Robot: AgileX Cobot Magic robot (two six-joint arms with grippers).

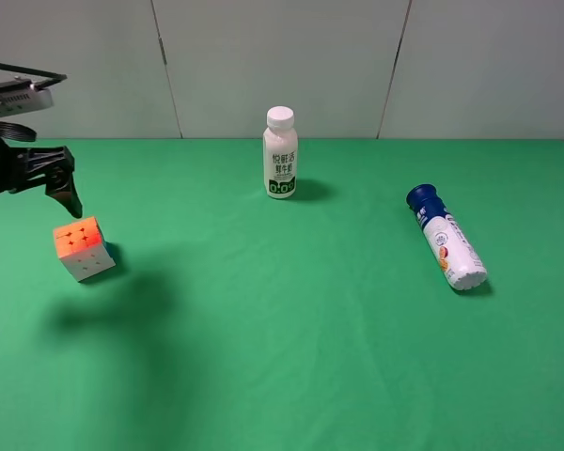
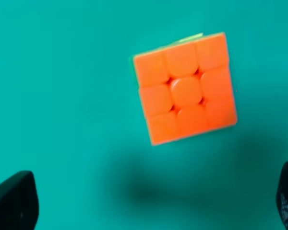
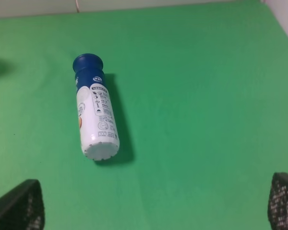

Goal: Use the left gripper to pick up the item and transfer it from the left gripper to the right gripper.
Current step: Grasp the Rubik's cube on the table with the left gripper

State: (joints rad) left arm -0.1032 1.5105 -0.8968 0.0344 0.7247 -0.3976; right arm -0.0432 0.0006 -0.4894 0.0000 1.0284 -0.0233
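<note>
The item, a small puzzle cube (image 1: 82,247) with an orange top and white side, lies on the green table at the far left. In the left wrist view its orange face (image 2: 185,88) sits ahead of the fingers, not between them. My left gripper (image 1: 28,222) hovers above and just behind the cube, open and empty, with its black fingertips (image 2: 14,201) spread wide. My right gripper (image 3: 151,206) is open and empty; it is out of the exterior high view. Its fingertips (image 3: 19,206) frame the table near the tube.
A white drink bottle (image 1: 280,153) stands upright at the back centre. A blue-capped white tube (image 1: 446,238) lies on its side at the right, also in the right wrist view (image 3: 96,115). The green table (image 1: 282,357) ends at a grey wall behind.
</note>
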